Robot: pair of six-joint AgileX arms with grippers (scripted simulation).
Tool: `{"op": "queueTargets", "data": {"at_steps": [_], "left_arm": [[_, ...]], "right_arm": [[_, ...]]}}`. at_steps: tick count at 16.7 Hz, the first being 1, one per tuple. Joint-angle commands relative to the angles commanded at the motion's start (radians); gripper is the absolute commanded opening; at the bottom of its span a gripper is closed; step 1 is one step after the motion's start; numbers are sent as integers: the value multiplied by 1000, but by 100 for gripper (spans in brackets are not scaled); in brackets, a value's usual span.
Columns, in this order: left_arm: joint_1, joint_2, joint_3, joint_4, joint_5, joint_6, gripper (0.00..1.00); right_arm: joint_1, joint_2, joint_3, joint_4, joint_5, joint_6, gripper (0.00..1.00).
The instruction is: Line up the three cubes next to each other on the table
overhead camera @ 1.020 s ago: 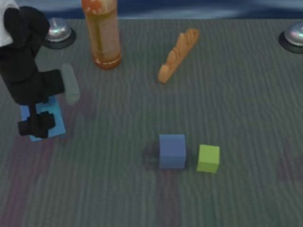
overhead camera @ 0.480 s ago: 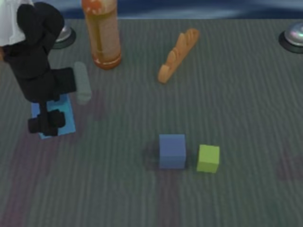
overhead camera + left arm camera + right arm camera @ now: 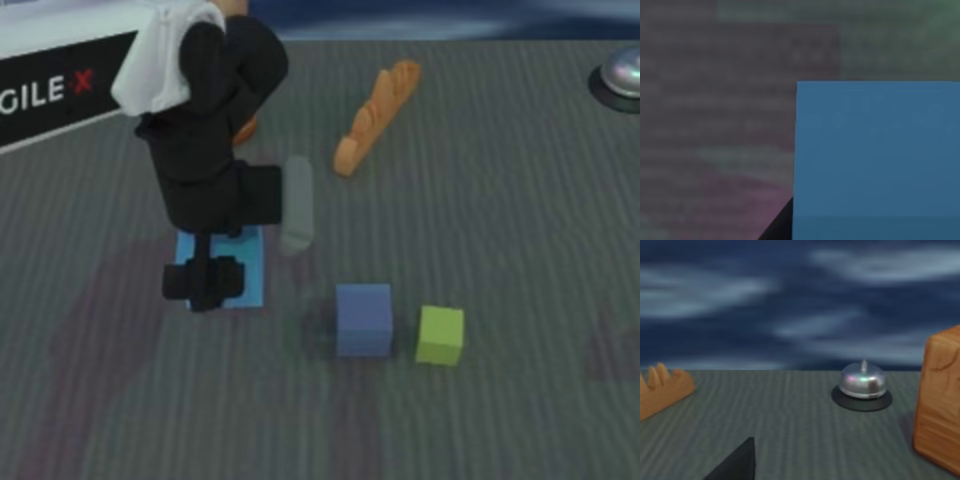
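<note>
My left gripper (image 3: 203, 282) is shut on the large sky-blue cube (image 3: 250, 262), left of the table's middle. That cube fills much of the left wrist view (image 3: 875, 160), with the ribbed table (image 3: 715, 100) behind it. To its right the slate-blue cube (image 3: 363, 319) rests on the table (image 3: 500, 200). The small lime-green cube (image 3: 440, 335) stands just right of the slate-blue one with a narrow gap. A cube's width of table separates the sky-blue cube from the slate-blue one. My right arm is out of the top view. Only a dark corner of my right gripper (image 3: 740, 465) shows, low over the table.
A loaf of bread (image 3: 377, 115) lies at the back centre and a silver bell (image 3: 620, 75) at the back right. An orange bottle (image 3: 243, 128) is mostly hidden behind my left arm. The right wrist view shows a bell (image 3: 862, 382), bread (image 3: 662, 390) and a wooden block (image 3: 940, 400).
My left arm has carried the sky-blue cube from the far left toward the middle, closer to the slate-blue cube. The other two cubes have not moved.
</note>
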Motion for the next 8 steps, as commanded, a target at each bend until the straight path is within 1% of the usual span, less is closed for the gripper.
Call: {"op": "queueTargets", "data": {"at_steps": [2,6,8], "left_arm": [[-14,-1,4,-3,0,-3,0],[-10,-1,-1,2,0,0,0],[-13,12,-25,40,0,-1,0]], "right_arm": [[0,0,0,0,0,0,100],[0,0,0,0,0,0,100],[0,0,0,0,0,0,100]]}}
